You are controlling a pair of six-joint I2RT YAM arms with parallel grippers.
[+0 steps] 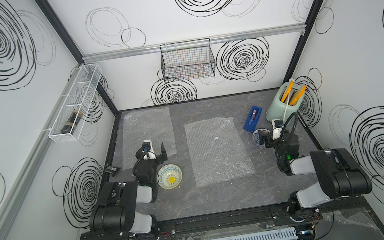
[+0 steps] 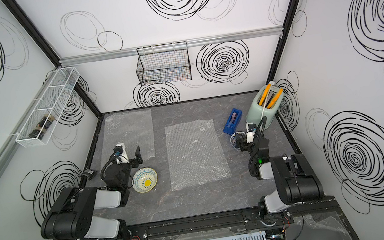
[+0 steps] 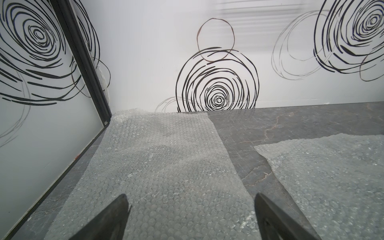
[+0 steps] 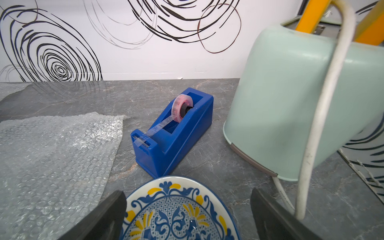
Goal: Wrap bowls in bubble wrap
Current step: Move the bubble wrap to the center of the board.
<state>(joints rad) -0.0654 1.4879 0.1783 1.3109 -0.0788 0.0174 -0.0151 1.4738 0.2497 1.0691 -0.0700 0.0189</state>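
**2 bowls bare, both grippers spread wide**

We take the blue tape dispenser (image 1: 252, 118) as our landmark on the grey marble table (image 1: 222, 198). The white bowl with the blue pattern (image 4: 178, 214) sits upright just beside the dispenser's cutter end, on the side toward the arm bases. The right gripper (image 4: 188, 199) hangs over this bowl with its jaws spread wide, 1 on each side of it, grasping nothing. We cannot tell whether either finger touches the rim.

To the dispenser's left, near it but apart, lies 1 sheet of bubble wrap (image 1: 217, 147), flat on the table. Well beyond that, farther left of the dispenser, the 2nd sheet (image 1: 146, 132) reaches into the back corner. The left gripper (image 3: 191, 209) hovers above that sheet's near end, jaws released and wide apart, with nothing between them.

The cream bowl with the yellow centre (image 1: 169, 176) stands upright well apart from the dispenser, to its left and closer to the arm bases. It sits on bare table, off both sheets.

On the dispenser's right, just beside it, stands a mint-green toaster (image 1: 283, 107).
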